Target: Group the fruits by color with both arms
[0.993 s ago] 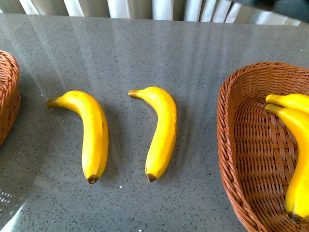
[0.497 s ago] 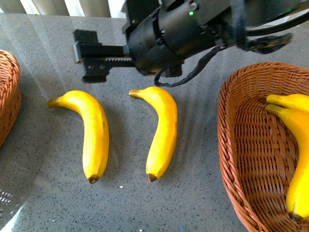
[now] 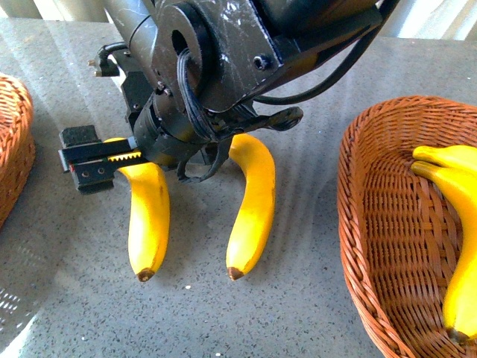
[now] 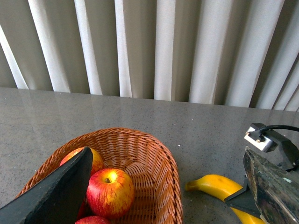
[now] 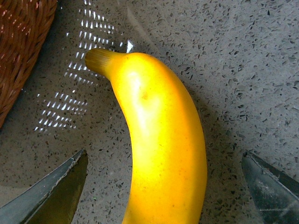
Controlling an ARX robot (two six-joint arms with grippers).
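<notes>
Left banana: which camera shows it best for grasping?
Right wrist view: the left banana fills the frame, stem to mid-body, between the open fingers of the right gripper. Front view shows its lower half; the arm hides the top. Left wrist view catches only the stem end.

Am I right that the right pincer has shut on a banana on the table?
Not quite: the right pincer is open, its fingers apart on either side of the banana on the table, as the right wrist view shows.

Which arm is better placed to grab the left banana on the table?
Right. Its open claw straddles that banana, while the left claw's finger shows over the apple basket, farther away.
</notes>
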